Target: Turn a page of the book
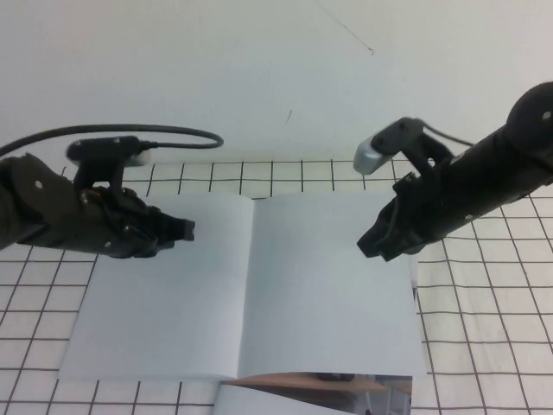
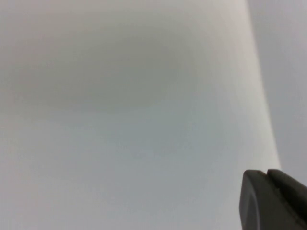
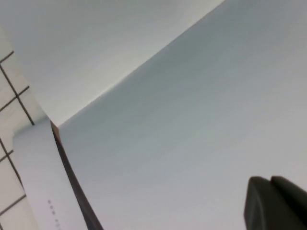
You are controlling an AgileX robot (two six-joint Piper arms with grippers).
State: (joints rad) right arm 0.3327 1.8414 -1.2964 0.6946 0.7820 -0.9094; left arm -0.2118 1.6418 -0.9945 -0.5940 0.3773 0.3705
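Two blank pale pages face you: the large thin glossy book (image 1: 246, 290) lies open, spine running from the tabletop's far edge toward the near edge, long axis left-right; the left gripper (image 1: 183, 230) and the right gripper (image 1: 370, 245) both hover pinched closed, empty.

The left gripper (image 1: 186, 230) hovers low on the left, fingers together, pointing right. The right gripper (image 1: 370, 245) angles down from the right, jaws closed.
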